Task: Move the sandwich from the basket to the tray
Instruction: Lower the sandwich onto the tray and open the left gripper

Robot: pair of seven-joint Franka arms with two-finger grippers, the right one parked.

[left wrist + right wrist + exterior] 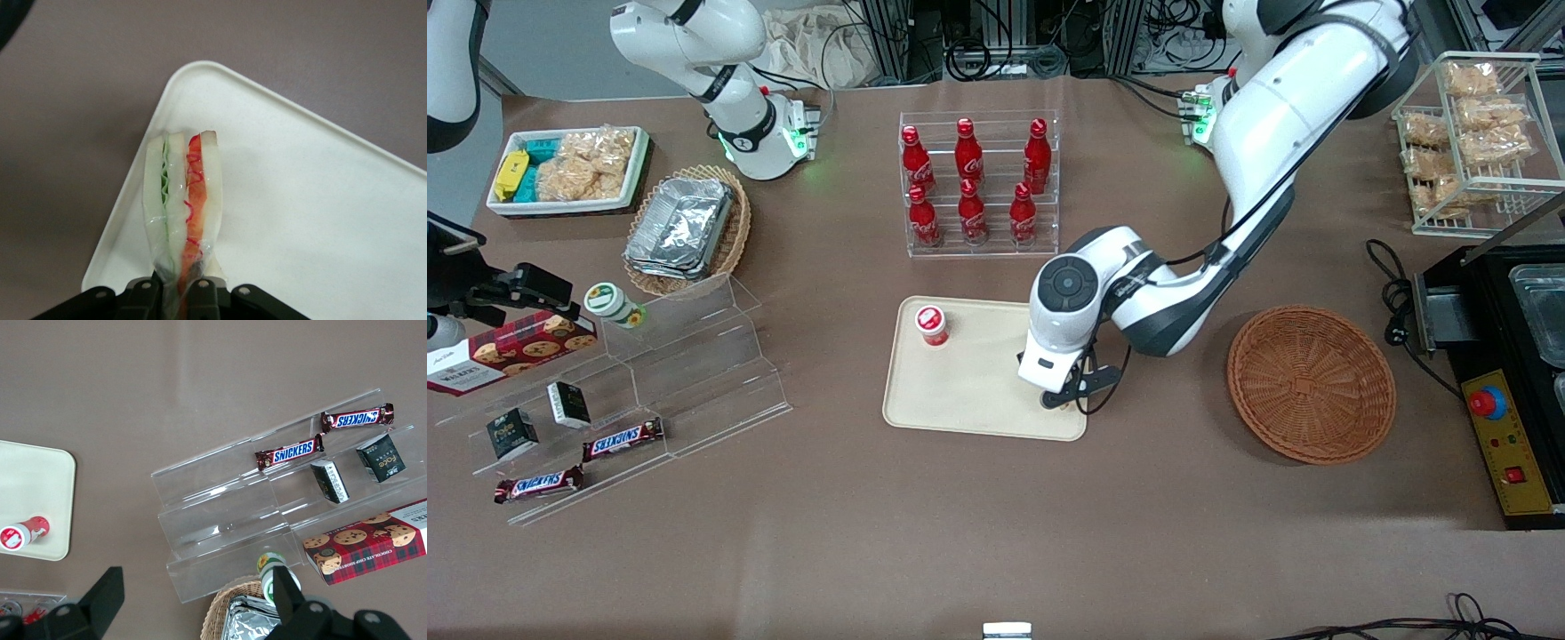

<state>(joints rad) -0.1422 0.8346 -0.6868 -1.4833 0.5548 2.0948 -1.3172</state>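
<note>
My left gripper (pixel 175 291) is shut on the sandwich (pixel 183 200), a clear-wrapped wedge of pale bread with green and red filling, pinched at its narrow end. The gripper (pixel 1060 398) is low over the beige tray (pixel 978 391), at the tray's corner nearest the front camera and the basket. In the wrist view the sandwich lies over that rounded corner of the tray (pixel 320 220); I cannot tell whether it touches. The round reddish-brown wicker basket (pixel 1312 384) sits beside the tray, toward the working arm's end, with nothing in it.
A small red-capped cup (pixel 932 324) stands on the tray, farther from the camera. A clear rack of red bottles (pixel 978 182) stands farther from the camera than the tray. An acrylic snack shelf (pixel 685 373) and an oval basket of foil containers (pixel 685 231) lie toward the parked arm's end.
</note>
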